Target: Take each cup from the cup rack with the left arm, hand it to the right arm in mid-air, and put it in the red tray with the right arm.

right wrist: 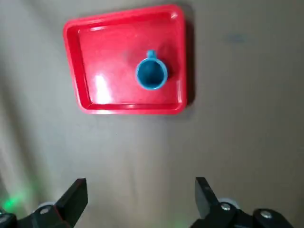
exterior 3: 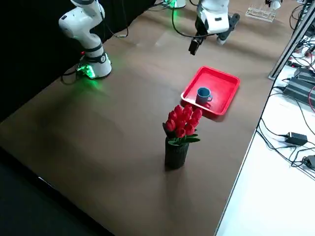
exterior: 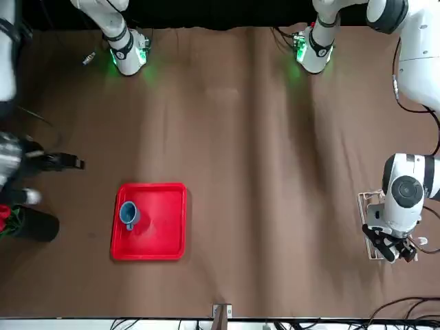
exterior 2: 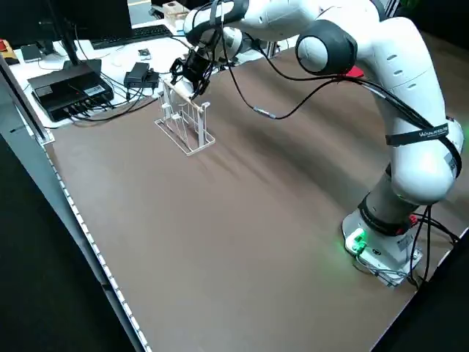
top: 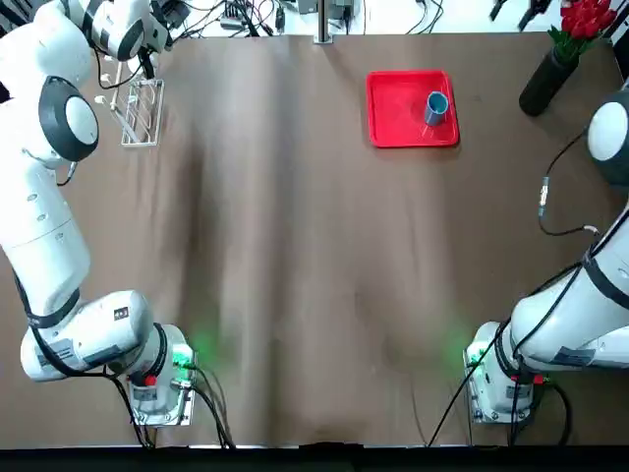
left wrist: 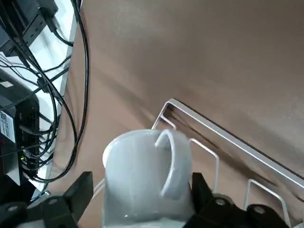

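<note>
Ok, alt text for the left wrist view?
White cup on the white wire rack, its handle facing the camera, between the open fingers of the left tool; black cables run along one side, beside the brown-covered table.

"Get the whole white cup (left wrist: 142, 175) in the left wrist view?"
"No, lose its lower part past the picture's edge."
"And the rack (left wrist: 237, 142)?"
"Partly hidden behind the cup, then cut off. Also lose part of the flowers (exterior: 5, 213) in the front view."

Top overhead; front faces robot; sides look diagonally down; wrists closer; top, front share red tray (top: 385, 128).
</note>
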`<move>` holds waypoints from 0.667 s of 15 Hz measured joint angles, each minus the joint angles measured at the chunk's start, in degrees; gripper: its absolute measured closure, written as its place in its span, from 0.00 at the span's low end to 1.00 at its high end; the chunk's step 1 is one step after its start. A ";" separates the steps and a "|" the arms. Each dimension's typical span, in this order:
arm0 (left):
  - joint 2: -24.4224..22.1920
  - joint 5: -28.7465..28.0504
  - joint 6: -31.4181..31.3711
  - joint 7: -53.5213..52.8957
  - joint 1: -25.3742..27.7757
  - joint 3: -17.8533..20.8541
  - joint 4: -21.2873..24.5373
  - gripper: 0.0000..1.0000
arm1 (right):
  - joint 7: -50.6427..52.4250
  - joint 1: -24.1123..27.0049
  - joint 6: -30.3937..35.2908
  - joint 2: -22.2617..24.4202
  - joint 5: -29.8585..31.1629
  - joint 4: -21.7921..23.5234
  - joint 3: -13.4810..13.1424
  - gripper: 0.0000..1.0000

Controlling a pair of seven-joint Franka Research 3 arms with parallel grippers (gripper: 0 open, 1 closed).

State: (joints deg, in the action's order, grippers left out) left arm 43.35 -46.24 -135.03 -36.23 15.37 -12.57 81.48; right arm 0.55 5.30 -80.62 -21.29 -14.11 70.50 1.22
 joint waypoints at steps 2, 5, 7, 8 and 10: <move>0.00 -0.01 0.00 0.00 -0.19 -0.02 0.00 0.20 | 0.21 2.83 0.66 2.45 0.75 -0.89 -0.05 0.00; 0.00 -0.05 0.00 0.00 -0.49 -0.04 -0.05 0.24 | 1.96 4.33 1.21 6.46 6.41 -1.05 0.08 0.00; -0.01 -0.05 0.00 0.00 -0.57 -0.10 -0.19 0.24 | 2.17 4.09 1.43 8.44 11.04 -0.85 0.74 0.00; -0.02 -0.05 0.00 0.00 -0.70 -0.16 -0.29 0.24 | 2.17 3.97 1.44 9.26 11.88 -0.42 1.00 0.00; -0.20 -0.05 0.00 0.03 -1.36 -0.37 -0.47 0.24 | 2.17 3.76 0.91 10.76 12.34 1.05 1.34 0.00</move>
State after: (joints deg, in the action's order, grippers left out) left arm 43.15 -46.29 -135.02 -36.21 14.02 -12.94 81.01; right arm 2.72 9.07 -79.71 -10.52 -1.77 71.55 2.56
